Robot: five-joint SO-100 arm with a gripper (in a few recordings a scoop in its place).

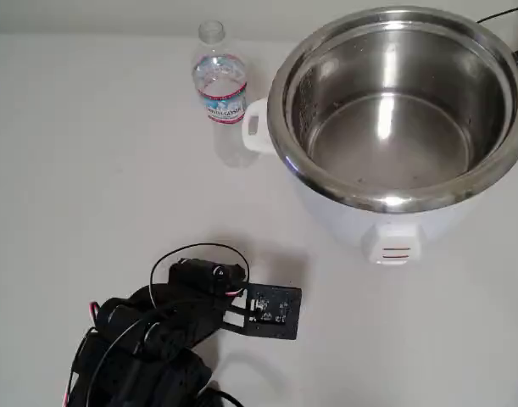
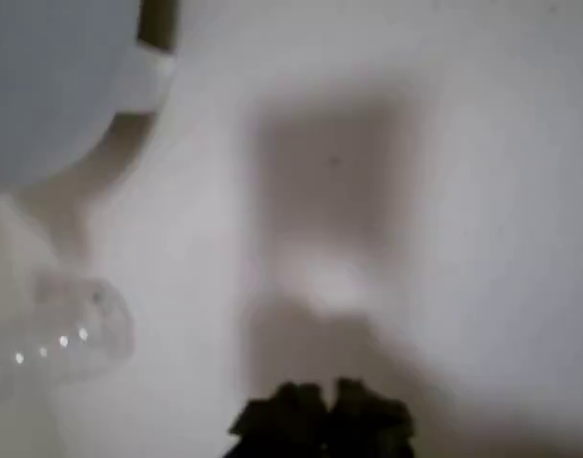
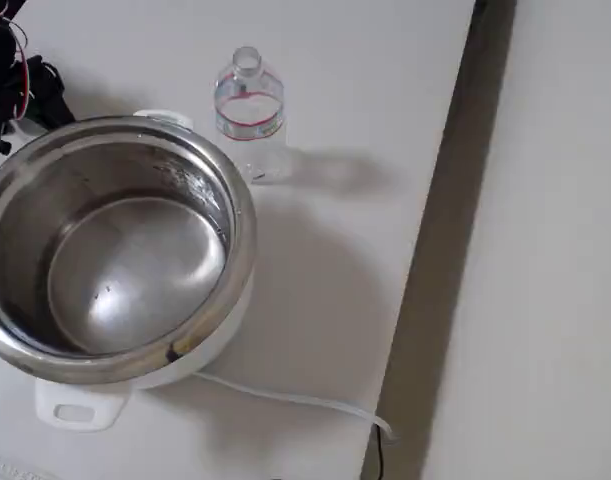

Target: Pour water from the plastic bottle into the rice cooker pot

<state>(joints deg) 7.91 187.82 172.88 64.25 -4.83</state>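
My gripper [image 2: 322, 412] hangs over bare table [image 1: 89, 170], fingertips looking pressed together, holding nothing. The bottle [image 1: 220, 93] stands upright ahead, just beside the pot's [image 1: 398, 110] white handle [image 1: 254, 127]. I reckon I must open wide, come in low, and grab below the label, clear of that handle.

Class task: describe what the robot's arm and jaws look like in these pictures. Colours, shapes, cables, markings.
In the overhead view the black arm is built of blocky, rounded segments, with thin black cables looping over it and touches of red wire. A flat black rectangular plate with small pale markings sits at its front. The wrist view shows the gripper as dark, blurred, lumpy tips.
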